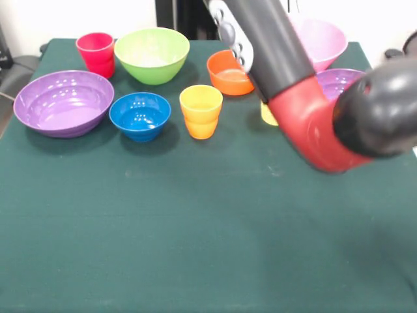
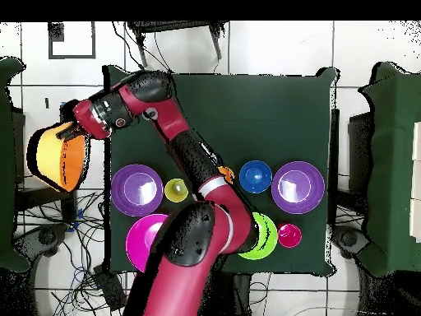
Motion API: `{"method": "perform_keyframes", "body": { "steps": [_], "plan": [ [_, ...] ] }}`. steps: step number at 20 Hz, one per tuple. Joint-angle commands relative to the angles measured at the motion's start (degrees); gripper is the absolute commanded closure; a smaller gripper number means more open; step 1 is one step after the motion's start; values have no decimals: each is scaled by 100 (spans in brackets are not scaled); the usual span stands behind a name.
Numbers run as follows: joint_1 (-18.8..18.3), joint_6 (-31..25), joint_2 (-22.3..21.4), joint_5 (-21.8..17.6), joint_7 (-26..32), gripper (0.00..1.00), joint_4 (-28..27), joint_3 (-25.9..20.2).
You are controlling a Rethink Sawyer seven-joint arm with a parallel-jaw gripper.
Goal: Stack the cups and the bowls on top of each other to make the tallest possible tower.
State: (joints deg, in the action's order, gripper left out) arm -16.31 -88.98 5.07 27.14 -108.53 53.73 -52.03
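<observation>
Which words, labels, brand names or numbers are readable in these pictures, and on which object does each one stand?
None can be read.
The cups and bowls, such as the blue bowl and the orange cup, are plain.
The arm shows grey buttons, but no legible marking.

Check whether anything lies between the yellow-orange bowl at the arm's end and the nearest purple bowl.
Nothing visible does. The gripper holds the yellow-orange bowl out past the table edge; mostly a gap of floor separates it from the purple bowl. The yellow cup stands beyond that bowl.
</observation>
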Motion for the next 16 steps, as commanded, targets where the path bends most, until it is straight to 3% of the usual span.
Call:
{"method": "perform_keyframes", "body": {
  "steps": [1, 11, 16],
  "plan": [
    [326, -1536, 1030, -410, 1177, 100, -2223, -289],
    [254, -1687, 1152, -1005, -378, 100, -2686, -287],
    [214, -1756, 1148, -1124, -591, 100, -2717, -409]
  ]
}}
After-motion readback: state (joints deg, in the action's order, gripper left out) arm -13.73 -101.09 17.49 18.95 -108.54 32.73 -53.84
